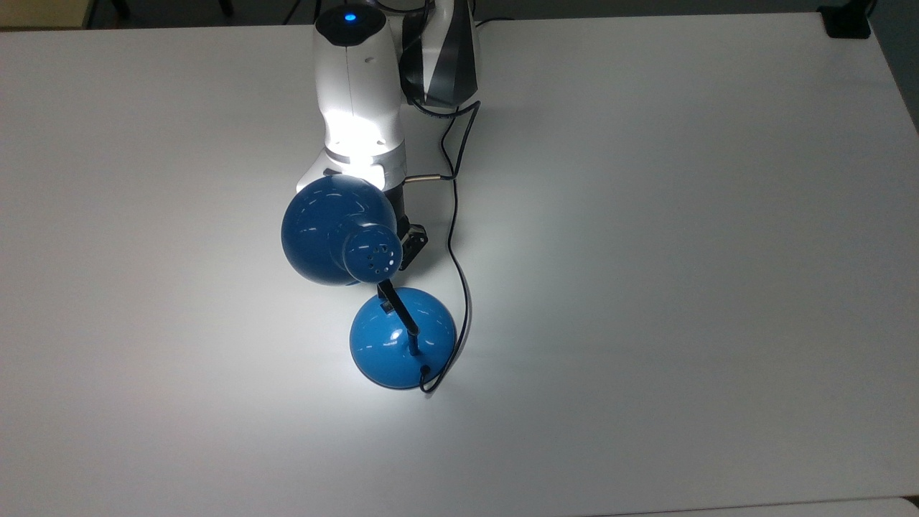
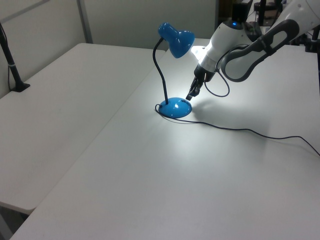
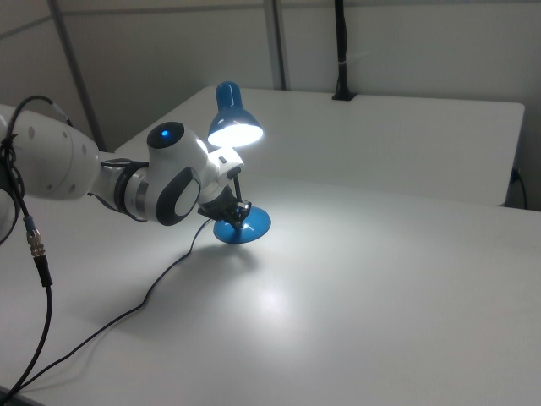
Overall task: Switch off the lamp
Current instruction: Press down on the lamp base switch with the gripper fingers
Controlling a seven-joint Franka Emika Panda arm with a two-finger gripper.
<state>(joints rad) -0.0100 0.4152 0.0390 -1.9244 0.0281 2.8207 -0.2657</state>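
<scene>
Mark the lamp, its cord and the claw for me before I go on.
lamp point(image 1: 402, 337), top view, on the blue dome base.
cord point(image 2: 235, 129), left view, on the black run across the table.
claw point(image 2: 189, 97), left view, at the tips just above the base.

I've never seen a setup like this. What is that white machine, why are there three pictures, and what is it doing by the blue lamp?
The white machine is a robot arm with a two-finger gripper at its end. The three pictures show one moment from three cameras: one looking down from above, two from opposite sides. On the white table stands a blue desk lamp, lit, with a bright pool of light beneath its shade. Its black cord trails across the table. The gripper holds nothing; it hangs low beside the lamp's round base, pointing down toward it. Probably it is reaching for a switch there, to turn the light off.
</scene>
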